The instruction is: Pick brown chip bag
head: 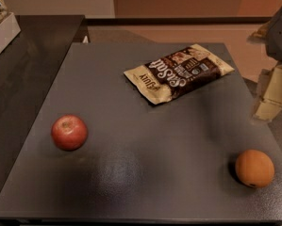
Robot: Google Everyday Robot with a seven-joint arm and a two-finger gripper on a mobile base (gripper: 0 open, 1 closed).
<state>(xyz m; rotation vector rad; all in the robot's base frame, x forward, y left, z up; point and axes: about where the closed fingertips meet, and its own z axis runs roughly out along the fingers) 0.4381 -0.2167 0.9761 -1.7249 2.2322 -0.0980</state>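
The brown chip bag point(179, 72) lies flat on the grey table point(145, 173), toward the far right. Its middle is dark brown with large white lettering and its ends are cream-tan. It lies at an angle, its right end farther back. My gripper point(271, 97) shows at the right edge of the view, pale cream under a grey arm part point(279, 32). It sits to the right of the bag, off the table's right side, and is apart from the bag. It holds nothing that I can see.
A red apple point(69, 132) sits on the table's left side. An orange point(254, 168) sits near the front right corner. A dark counter point(27, 65) adjoins on the left, with a white box point(1, 29) at its far left.
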